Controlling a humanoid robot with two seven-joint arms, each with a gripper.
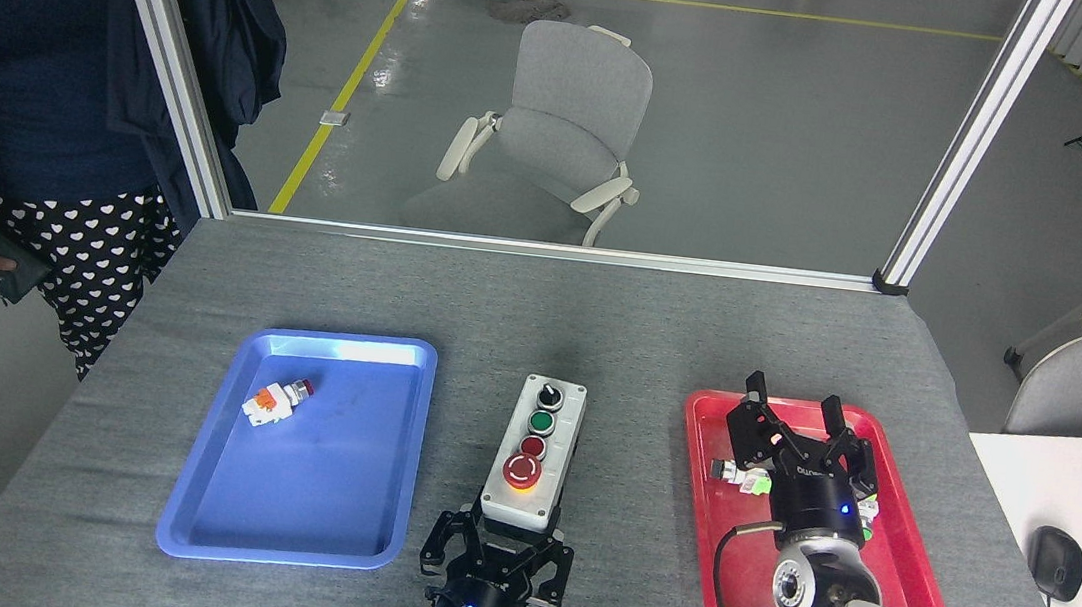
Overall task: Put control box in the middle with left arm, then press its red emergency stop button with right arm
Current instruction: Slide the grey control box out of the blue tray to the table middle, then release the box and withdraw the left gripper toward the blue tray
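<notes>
The control box point(536, 449), grey-white with a black base, is held lengthwise over the bare grey tabletop in the middle point(636, 354), between the two trays. Along its top run a black knob, a green button, a small red button and the big red emergency stop button point(521, 470) nearest me. My left gripper point(501, 535) comes in from the bottom edge, its black fingers closed around the box's near end. To the right, my right gripper point(798, 426) hangs over the red tray point(914, 584) with its fingers spread and nothing in them.
A blue tray point(309, 500) on the left holds one small loose push-button part point(276, 401). Small parts point(750, 479) lie in the red tray under my right gripper. A person point(41, 90) stands at the table's left corner. A white desk with a mouse point(1057, 562) adjoins the right side.
</notes>
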